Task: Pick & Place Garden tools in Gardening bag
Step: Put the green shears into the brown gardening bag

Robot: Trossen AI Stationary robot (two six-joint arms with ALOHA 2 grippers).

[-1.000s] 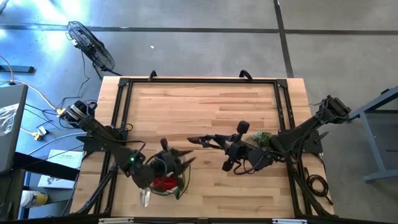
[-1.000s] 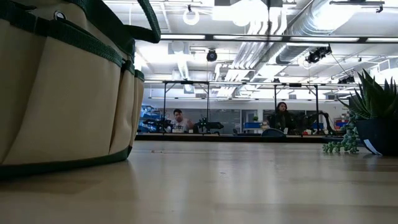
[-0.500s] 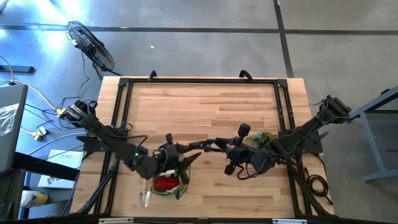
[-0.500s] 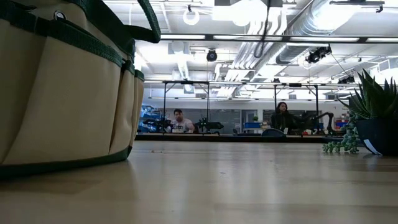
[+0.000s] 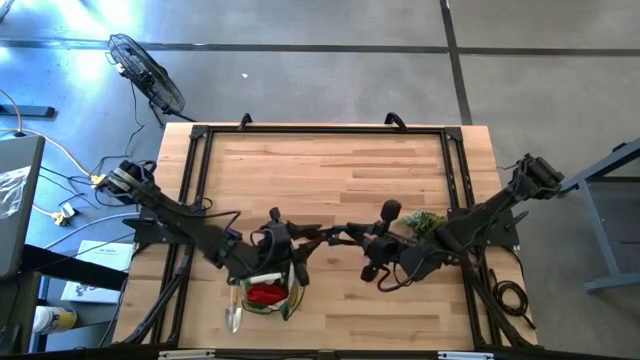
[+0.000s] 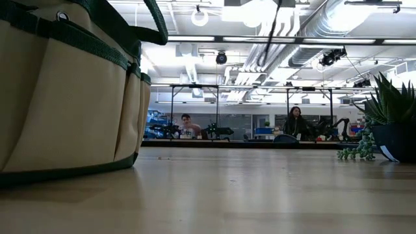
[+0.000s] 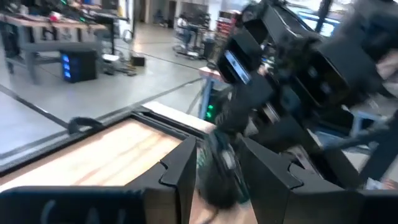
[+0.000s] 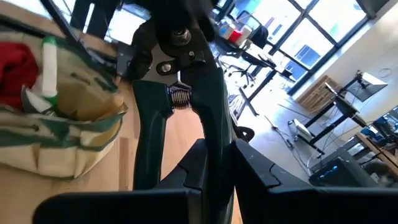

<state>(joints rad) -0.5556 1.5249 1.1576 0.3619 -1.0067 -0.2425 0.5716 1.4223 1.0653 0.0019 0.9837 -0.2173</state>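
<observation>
Seen from above, the right gripper (image 5: 352, 237) carries the pruners (image 5: 325, 233) out level toward the gardening bag (image 5: 266, 292), while the left gripper (image 5: 290, 237) meets their far tip, seemingly to take them. From table height the bag's canvas wall shows, with a potted plant at the right. The left wrist view shows its fingers (image 7: 180, 177) apart around the blurred tool; the right wrist view shows fingers (image 8: 196, 165) clamped on a green handle, pruner head aimed bagward.

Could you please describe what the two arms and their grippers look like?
Both arms are dark, slim and jointed, with black cables along them. The left arm shows a small green light near its wrist. The right arm has a looped cable by its forearm. Each gripper, left and right, has two flat, angular black fingers.
</observation>
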